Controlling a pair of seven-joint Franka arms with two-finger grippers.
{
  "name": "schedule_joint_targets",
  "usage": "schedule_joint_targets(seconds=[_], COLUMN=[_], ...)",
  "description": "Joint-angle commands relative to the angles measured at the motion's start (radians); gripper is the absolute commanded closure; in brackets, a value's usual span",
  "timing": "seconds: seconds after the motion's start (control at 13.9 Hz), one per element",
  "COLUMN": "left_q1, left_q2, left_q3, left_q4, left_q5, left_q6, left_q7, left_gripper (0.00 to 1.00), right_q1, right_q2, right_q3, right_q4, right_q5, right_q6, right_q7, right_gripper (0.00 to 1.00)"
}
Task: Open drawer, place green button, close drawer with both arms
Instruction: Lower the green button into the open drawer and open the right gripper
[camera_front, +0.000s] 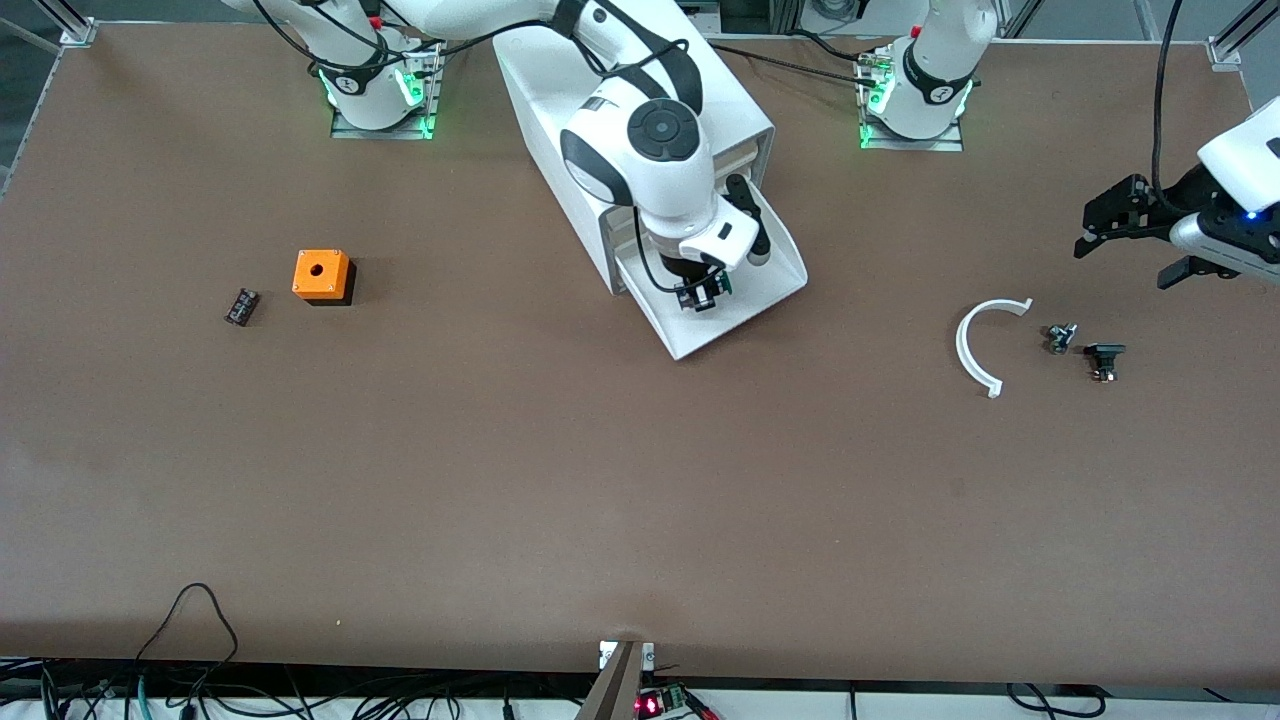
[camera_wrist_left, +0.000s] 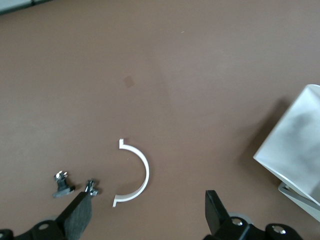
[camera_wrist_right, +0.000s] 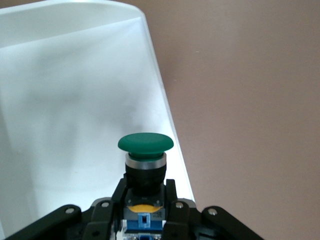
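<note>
The white cabinet (camera_front: 640, 110) stands at the middle of the table between the two arms' bases. Its lowest drawer (camera_front: 775, 280) is pulled out toward the front camera. My right gripper (camera_front: 700, 298) hangs over the open drawer, shut on the button (camera_front: 712, 290). In the right wrist view the gripper (camera_wrist_right: 145, 192) clamps the button's black and blue body, and the green cap (camera_wrist_right: 145, 142) points down at the drawer's white floor (camera_wrist_right: 65, 100), near its side rim. My left gripper (camera_front: 1125, 262) is open and empty, up over the table at the left arm's end; it also shows in the left wrist view (camera_wrist_left: 147, 215).
An orange box with a hole (camera_front: 322, 276) and a small black part (camera_front: 241, 306) lie toward the right arm's end. A white curved strip (camera_front: 975, 345) and two small dark parts (camera_front: 1060, 337) (camera_front: 1104, 358) lie under the left gripper; the strip also shows in the left wrist view (camera_wrist_left: 137, 175).
</note>
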Motion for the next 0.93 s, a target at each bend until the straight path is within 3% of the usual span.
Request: schedule_joint_targets(seconds=[0.0,0.22,0.5,0.65,0.86], left_q1=[-0.009,-0.008,-0.006,-0.006,0.005], left_q2=[0.01,0.007,0.007,0.007,0.007], left_q3=[-0.044,-0.098,-0.101,-0.104,-0.101], left_q4=[0.013,0.016,0.016,0.017,0.014], left_q5=[0.046,0.121,0.122,0.122,0.122], left_q6=[-0.015,-0.016,-0.021,-0.021,-0.022], left_q7=[-0.094,-0.172,-0.179,-0.206,-0.219], left_gripper=[0.0,0.0,0.0,0.0,0.0], right_q1=[0.028,0.05,0.088,0.102,0.107], right_q2=[0.035,0.064,0.08,0.078,0.052], right_q3=[-0.007,-0.005,-0.005,-0.005,-0.01], right_q4=[0.034,0.032,0.029,0.023,0.051], right_q5=[-0.038,-0.055,-0.072,-0.087,-0.133], right_q6=[-0.027,-0.025,-0.025,-0.025,-0.053], right_q7=[-0.025,-0.011,0.105,0.136,0.134], right_gripper=[0.84,0.8,0.53,0.0,0.0])
